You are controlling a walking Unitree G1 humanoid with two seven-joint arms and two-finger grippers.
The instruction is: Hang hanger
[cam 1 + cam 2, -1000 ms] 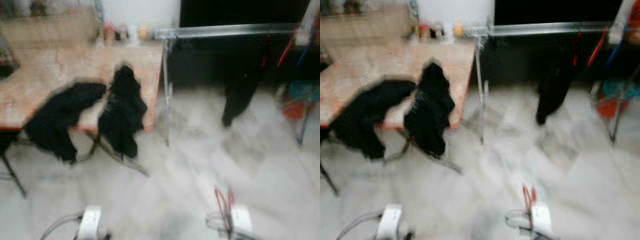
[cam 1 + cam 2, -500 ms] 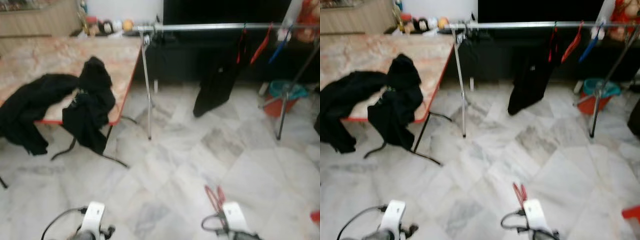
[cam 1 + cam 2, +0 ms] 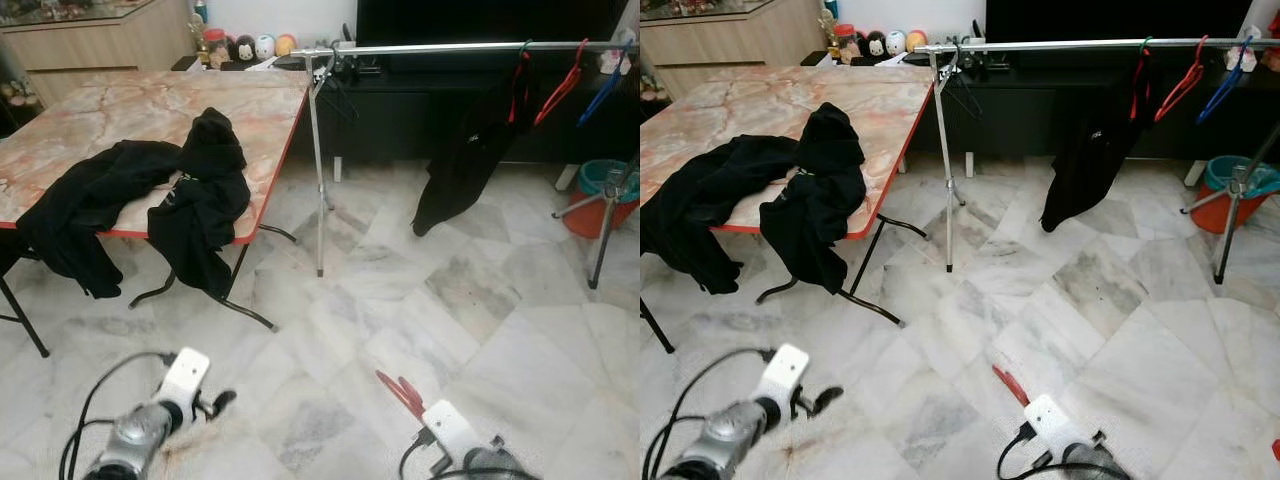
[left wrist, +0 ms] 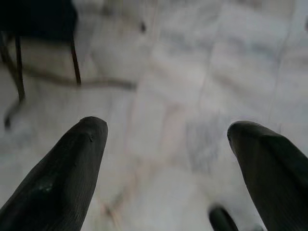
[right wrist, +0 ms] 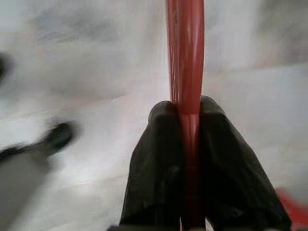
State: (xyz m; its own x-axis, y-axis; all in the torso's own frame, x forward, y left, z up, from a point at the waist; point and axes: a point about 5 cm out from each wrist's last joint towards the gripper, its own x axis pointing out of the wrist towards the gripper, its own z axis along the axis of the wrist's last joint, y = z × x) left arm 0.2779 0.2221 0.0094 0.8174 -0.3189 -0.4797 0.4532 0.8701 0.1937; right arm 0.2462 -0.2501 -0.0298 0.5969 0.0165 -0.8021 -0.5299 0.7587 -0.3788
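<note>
- Left eye view: your picture has sharpened and steadied against the blur of a second ago, and the rail (image 3: 470, 47) now runs across the top, so you are facing the place to hang. The right tool (image 3: 405, 393) sits low over the marble floor (image 3: 500, 330), carrying the red hanger (image 3: 398, 390), well apart from the rail. You have ground to cover before any lift.
- Right eye view: the same scene. A black garment (image 3: 1085, 165) already hangs on the rail beside a red hanger on the rail (image 3: 1180, 85) and a blue hanger (image 3: 1223, 85); the bare stretch of rail lies between the garment and the near upright (image 3: 945, 160). The bench (image 3: 760, 110), with two black garments (image 3: 810, 190) heaped on it, stands to your left, and an orange bucket (image 3: 1230, 195) with a tripod leg (image 3: 1240, 200) to your right. The open floor between them looks like your lane.
- Left wrist view: the left tool (image 4: 166, 159) stands wide apart, holding nothing, over pale marble with the bench's legs (image 4: 72, 57) beyond.
- Right wrist view: the right tool's fingers (image 5: 159, 163) pinch tight on the red hanger, which runs straight out between them.
</note>
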